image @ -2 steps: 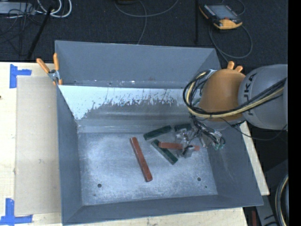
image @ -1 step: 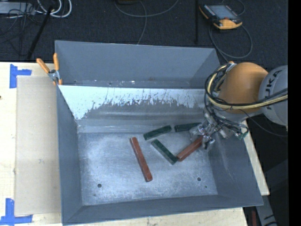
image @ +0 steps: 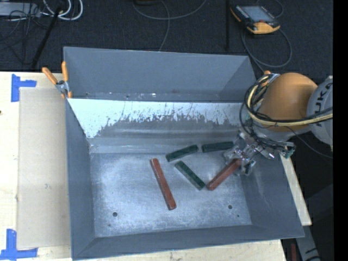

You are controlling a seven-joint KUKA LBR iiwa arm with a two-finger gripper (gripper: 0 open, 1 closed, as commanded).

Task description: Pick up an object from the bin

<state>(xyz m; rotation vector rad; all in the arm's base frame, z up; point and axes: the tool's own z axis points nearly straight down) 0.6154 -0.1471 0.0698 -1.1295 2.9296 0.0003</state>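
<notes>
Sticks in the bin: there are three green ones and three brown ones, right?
Not quite. The camera view shows three green sticks in the bin, but only two brown sticks, not three. One brown stick has its upper end at the gripper.
</notes>
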